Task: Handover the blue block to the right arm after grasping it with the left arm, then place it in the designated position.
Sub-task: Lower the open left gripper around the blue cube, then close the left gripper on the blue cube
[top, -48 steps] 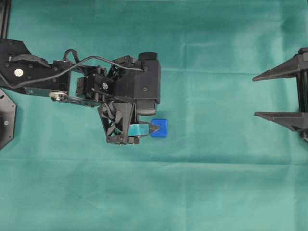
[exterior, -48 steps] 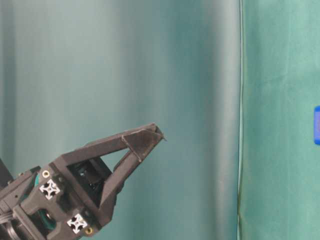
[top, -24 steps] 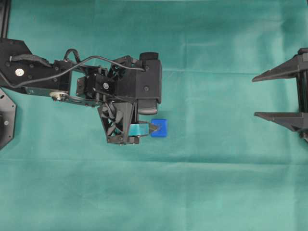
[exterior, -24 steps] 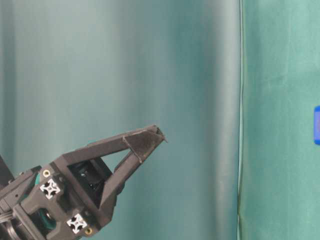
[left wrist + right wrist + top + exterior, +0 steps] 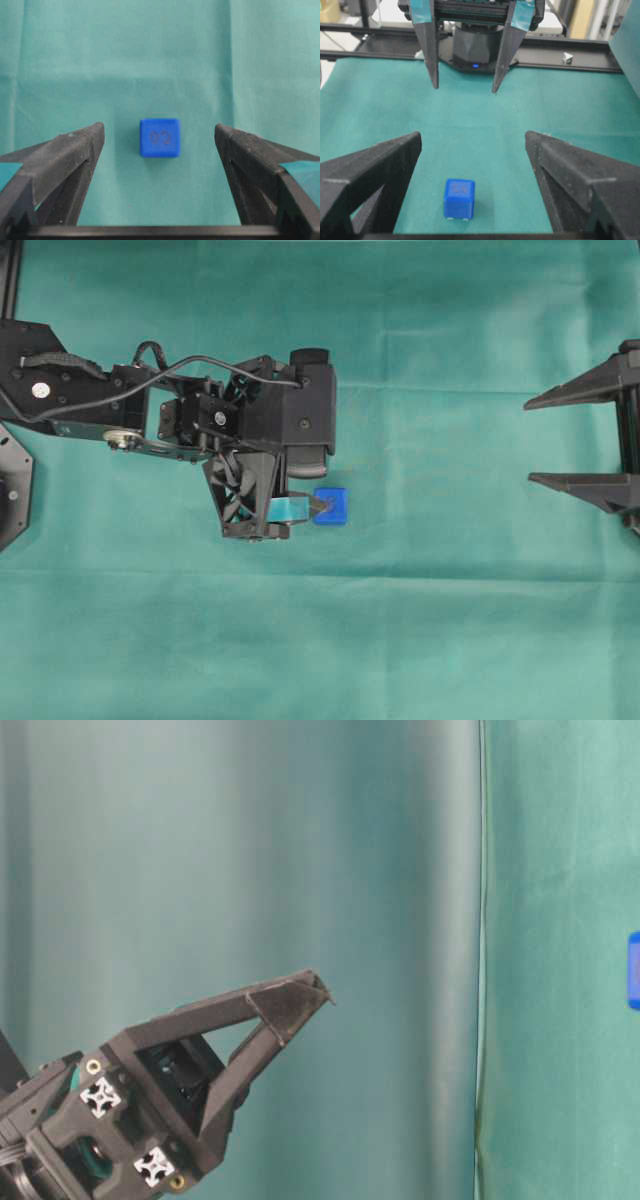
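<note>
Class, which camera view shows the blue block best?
The left wrist view: the block sits centred and unobstructed, its marked face visible. The right wrist view shows it smaller, the overhead view partly covers it, and the table-level view catches only an edge.

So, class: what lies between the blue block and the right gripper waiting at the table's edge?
Only bare green cloth. The overhead view shows nothing between the blue block and the open right gripper; the right wrist view agrees.

1 blue block [image 5: 331,506] on 1 green cloth [image 5: 420,620]. 2 robot arms — left arm [image 5: 200,420] w/ 1 gripper [image 5: 159,145] right over the block, right arm's gripper [image 5: 560,440] well apart from the block. 2 fingers per gripper — 4 total.
</note>
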